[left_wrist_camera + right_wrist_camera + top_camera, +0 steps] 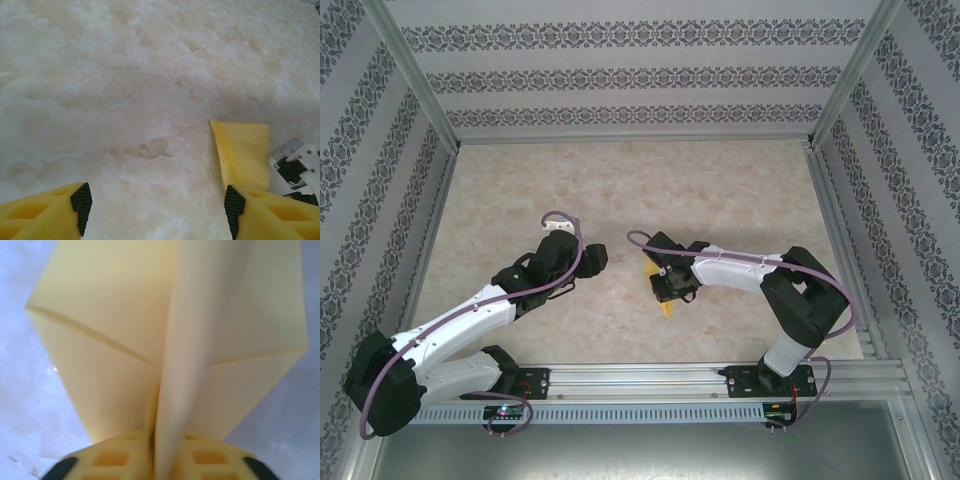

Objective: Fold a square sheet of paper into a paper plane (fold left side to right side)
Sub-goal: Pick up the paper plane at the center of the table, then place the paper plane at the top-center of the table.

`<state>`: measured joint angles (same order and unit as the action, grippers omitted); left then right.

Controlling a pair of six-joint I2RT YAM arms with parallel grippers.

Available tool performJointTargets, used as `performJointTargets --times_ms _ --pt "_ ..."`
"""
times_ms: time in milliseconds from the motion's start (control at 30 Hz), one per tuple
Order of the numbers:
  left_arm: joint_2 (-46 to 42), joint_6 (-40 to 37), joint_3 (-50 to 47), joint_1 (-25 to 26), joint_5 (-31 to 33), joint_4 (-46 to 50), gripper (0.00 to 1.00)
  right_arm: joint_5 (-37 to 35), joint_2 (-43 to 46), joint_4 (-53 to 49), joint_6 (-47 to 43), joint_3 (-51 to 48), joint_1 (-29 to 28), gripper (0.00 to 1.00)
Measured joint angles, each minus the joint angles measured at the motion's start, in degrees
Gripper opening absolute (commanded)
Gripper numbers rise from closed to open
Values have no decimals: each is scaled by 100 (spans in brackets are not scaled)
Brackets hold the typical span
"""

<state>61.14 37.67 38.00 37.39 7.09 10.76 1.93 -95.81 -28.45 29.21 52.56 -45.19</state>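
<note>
Clearly the paper plane (115, 340) belongs to the right hand (155, 457): its two fingers are still closing on the raised centre fold, and nothing else is between them. Seen from that wrist, the fold runs straight up the picture from the fingers. The long axis lies across the line in which the hand points, with one creased wing spreading to either side of it.

From above, the right hand (670, 285) sits over the plane (667, 308), and yellow paper shows at both its near and far sides. Whether the wings rest flat on the tabletop (720, 180) or hang a little above it I cannot tell.

The left hand (592, 258) is near but apart from it, with bare tabletop between the two. Its fingers stand wide apart and hold nothing. In its own wrist view the left hand (157, 200) faces bare tabletop, and one end of the plane (242, 150) lies ahead and off to its right, just beyond the right fingertip (234, 200).

By my reading, any further crease depends on that offset. The right hand is already on the paper, so the left would have to travel to its own right to reach a wing.
</note>
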Motion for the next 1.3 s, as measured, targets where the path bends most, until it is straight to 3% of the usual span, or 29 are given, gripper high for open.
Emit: performJointTargets --times_ms 100,333,567,900,1133,1300 --pt "-37 -22 0 0 0 35 78 -2 -4 -79 74 63 74 8" --pt "-459 -251 -68 0 -111 33 99 -59 -227 -411 59 1086 721 6" --pt "-938 -846 -553 0 -632 -155 100 -116 -1320 -684 -116 2695 1401 5" --pt "-1473 -1843 -863 0 -1189 -632 100 -330 -3036 -1486 -382 4918 1659 6" --pt "-1475 -2164 -863 0 -1250 -654 100 -457 -3683 -1976 -415 5727 1659 7" --pt "-1478 -2229 -863 0 -1248 -649 100 -535 -3919 -2168 -413 5914 1659 14"
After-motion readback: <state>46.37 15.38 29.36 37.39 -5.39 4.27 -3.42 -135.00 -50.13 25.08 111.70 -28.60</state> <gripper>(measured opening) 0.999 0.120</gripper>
